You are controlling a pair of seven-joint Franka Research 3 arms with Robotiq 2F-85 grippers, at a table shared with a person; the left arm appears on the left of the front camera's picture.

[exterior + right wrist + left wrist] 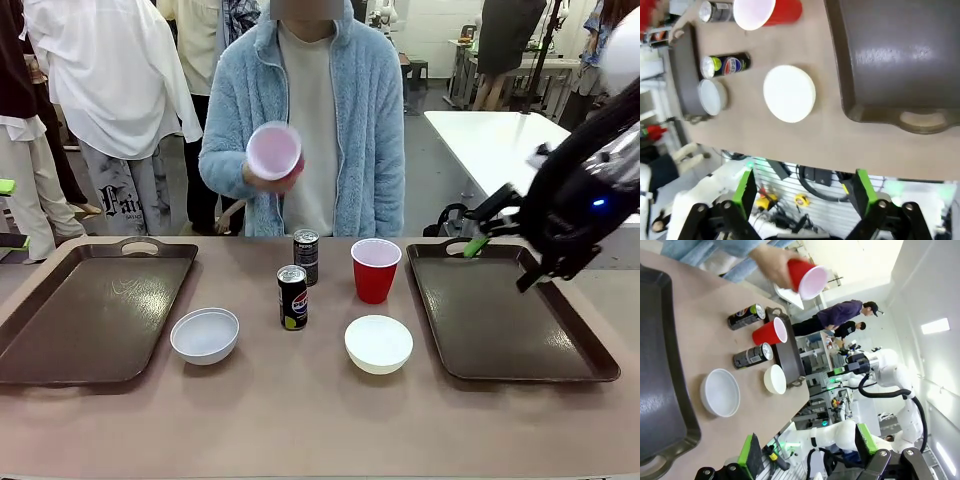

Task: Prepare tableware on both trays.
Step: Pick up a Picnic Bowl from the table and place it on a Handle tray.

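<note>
Two dark brown trays lie empty, one at the left (90,310) and one at the right (510,320). Between them stand two white bowls (205,335) (378,343), two dark cans (292,297) (306,256) and a red cup (375,270). The person's hand holds a second red cup (275,152) tilted at chest height. My right gripper (485,228) hovers open high over the table's near side, holding nothing. The left gripper (807,450) is open and empty, off the table's near edge, looking over the left tray (660,365) and a bowl (720,392).
The person in a light blue fleece stands at the table's far side, opposite the cans. Other people and a white table are behind. In the right wrist view the right tray's handle cut-out (922,119) lies close to the table's edge.
</note>
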